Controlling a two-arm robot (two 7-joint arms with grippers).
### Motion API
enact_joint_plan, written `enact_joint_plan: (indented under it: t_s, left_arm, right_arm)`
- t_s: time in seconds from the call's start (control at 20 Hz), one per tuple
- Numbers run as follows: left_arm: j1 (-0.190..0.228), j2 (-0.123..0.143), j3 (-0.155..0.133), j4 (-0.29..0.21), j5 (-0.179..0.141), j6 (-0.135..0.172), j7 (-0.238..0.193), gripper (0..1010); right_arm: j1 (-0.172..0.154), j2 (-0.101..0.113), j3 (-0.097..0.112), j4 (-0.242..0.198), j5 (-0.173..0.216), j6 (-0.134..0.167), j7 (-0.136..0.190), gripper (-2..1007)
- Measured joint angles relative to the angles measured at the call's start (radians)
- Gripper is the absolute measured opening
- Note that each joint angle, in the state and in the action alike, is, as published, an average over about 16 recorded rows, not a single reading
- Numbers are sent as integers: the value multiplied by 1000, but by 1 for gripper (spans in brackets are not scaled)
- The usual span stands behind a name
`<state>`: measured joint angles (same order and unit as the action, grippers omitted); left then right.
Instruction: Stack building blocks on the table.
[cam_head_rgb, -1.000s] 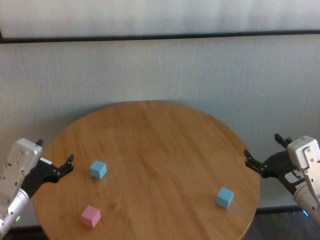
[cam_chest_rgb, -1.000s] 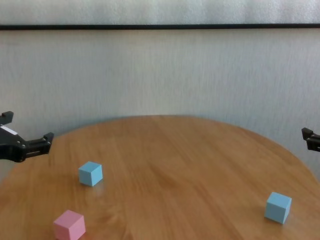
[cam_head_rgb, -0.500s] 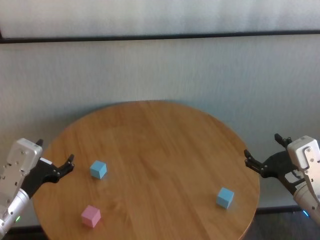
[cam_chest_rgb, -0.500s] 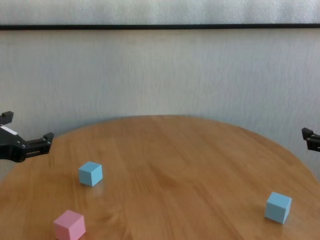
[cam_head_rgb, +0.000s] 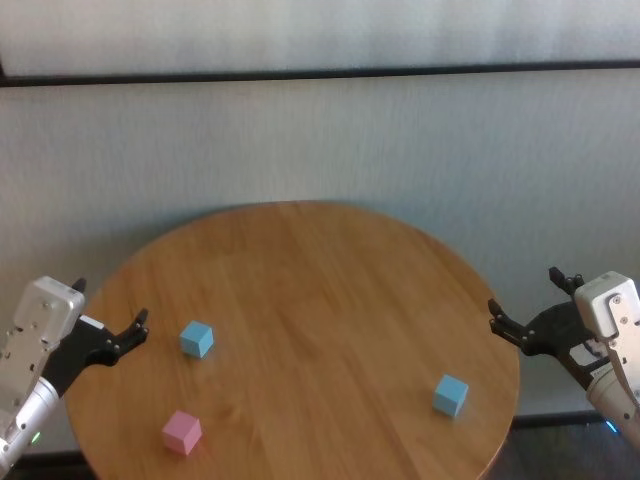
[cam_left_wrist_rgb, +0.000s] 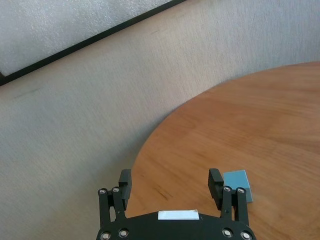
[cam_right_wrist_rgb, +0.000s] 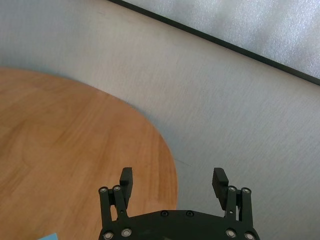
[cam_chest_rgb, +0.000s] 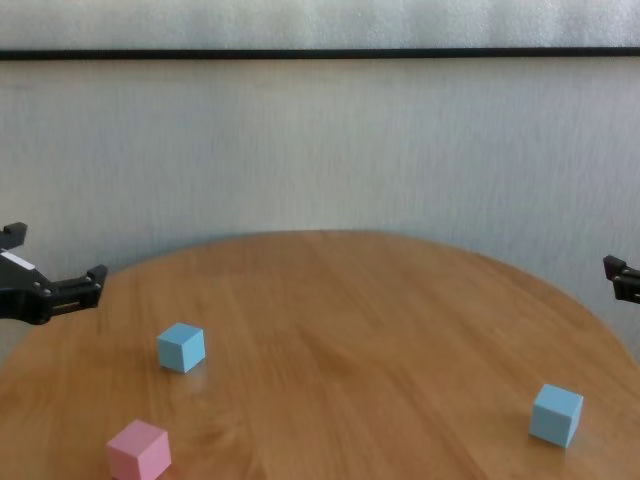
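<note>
On the round wooden table (cam_head_rgb: 320, 300) lie three cubes. A light blue cube (cam_head_rgb: 197, 339) sits at the left, with a pink cube (cam_head_rgb: 182, 432) nearer the front edge. A second light blue cube (cam_head_rgb: 450, 395) sits at the right front. My left gripper (cam_head_rgb: 110, 306) is open and empty, hovering at the table's left edge, left of the blue cube, which shows in the left wrist view (cam_left_wrist_rgb: 238, 183). My right gripper (cam_head_rgb: 530, 300) is open and empty beyond the table's right edge, above and behind the right blue cube (cam_chest_rgb: 556, 414).
A pale textured wall (cam_head_rgb: 320, 150) with a dark horizontal strip (cam_head_rgb: 320, 72) stands behind the table. The table's rim (cam_chest_rgb: 330, 235) curves close to both grippers.
</note>
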<state>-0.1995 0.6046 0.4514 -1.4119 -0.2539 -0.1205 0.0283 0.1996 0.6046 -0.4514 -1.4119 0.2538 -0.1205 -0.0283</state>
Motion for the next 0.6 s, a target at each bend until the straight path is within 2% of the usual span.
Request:
enact_joint_plan:
  t_s: [0.6]
  left_arm:
    - [0, 0, 0, 0, 0, 0, 0, 1002]
  right_arm:
    - [0, 0, 0, 0, 0, 0, 0, 1005]
